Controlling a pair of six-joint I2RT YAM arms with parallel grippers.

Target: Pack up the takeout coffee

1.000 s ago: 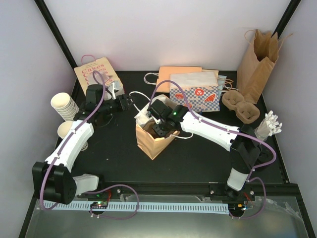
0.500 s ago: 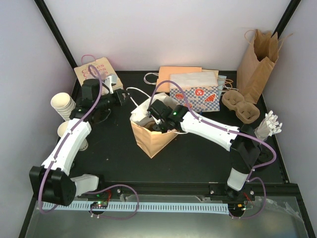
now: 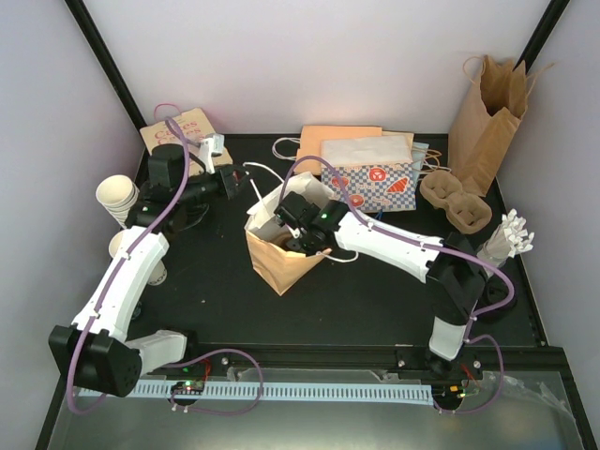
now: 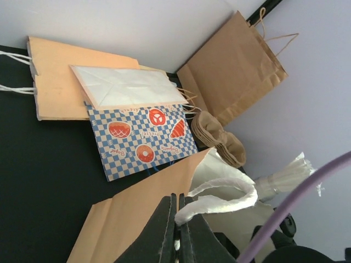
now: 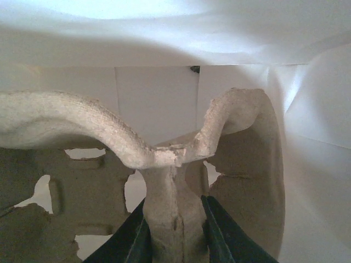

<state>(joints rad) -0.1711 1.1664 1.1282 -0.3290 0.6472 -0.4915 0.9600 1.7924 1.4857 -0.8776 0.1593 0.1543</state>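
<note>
Holding the brown paper bag (image 3: pixel 274 267) open at mid-surface; pinching its white twisted handle (image 4: pixel 219 193) in the left pincer (image 4: pixel 178 222), fingers pressed together on the cord, and holding that side of the mouth up; reaching into the bag with the right pincer (image 5: pixel 174 235), clamping the centre post of a moulded pulp carrier (image 5: pixel 164 156) against the white lining; seeing no cup in the carrier pockets on show.

Not locating the takeout coffee in any view: finding no lidded cup in the bag, in the carrier or on the open surface (image 3: pixel 375 300); noting only lidless stacked cups (image 3: pixel 117 197) at the left edge, beside the left arm.

Judging the task as being in preparation only: bag opened, carrier held inside; cup not yet found, seated or bagged.
</note>
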